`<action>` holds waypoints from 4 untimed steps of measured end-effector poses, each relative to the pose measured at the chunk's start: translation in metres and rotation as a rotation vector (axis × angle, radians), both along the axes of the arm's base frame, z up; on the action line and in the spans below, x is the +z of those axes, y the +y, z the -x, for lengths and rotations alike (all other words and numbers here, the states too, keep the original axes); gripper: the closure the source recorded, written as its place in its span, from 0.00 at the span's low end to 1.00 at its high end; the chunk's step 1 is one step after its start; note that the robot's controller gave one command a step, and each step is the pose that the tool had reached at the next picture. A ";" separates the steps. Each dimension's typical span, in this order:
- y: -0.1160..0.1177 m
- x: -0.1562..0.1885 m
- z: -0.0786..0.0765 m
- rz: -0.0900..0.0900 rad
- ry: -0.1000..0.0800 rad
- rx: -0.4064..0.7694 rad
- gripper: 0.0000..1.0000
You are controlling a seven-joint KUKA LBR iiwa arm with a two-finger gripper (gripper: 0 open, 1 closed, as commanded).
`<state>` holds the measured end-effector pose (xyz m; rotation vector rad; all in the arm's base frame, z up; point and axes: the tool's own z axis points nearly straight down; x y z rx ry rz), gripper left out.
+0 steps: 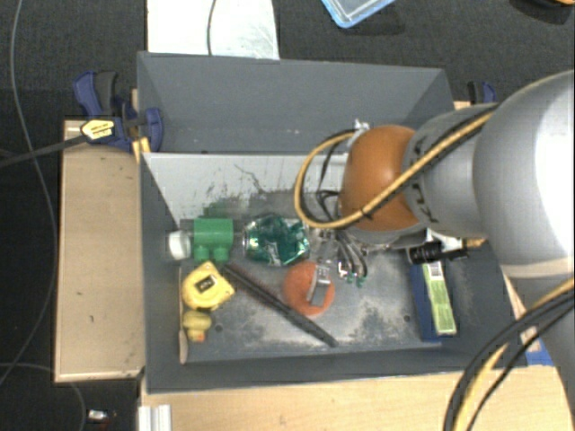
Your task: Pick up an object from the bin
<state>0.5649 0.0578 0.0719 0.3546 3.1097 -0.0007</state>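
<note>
Lying by the left wall of the grey metal bin (287,106), a white cylinder (177,244) touches a green plastic block (214,234); below them sit a yellow tape measure (207,286) and a small yellow piece (196,325). A crumpled green-and-clear wrapper (275,240) lies mid-bin, with a long black rod (278,303) slanting beneath it. Just right of these, the gripper (325,279) is low over the right side of an orange rounded object (296,289) on the floor; whether its jaws are open or closed cannot be told. A flat blue-and-green box (434,298) lies farther right.
</note>
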 end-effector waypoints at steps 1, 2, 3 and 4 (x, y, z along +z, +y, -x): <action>0.027 0.001 -0.028 0.006 0.000 0.363 1.00; 0.027 0.001 -0.028 0.007 0.000 0.364 1.00; 0.019 0.056 0.002 0.006 0.007 0.382 1.00; 0.010 0.133 0.011 0.005 0.004 0.358 1.00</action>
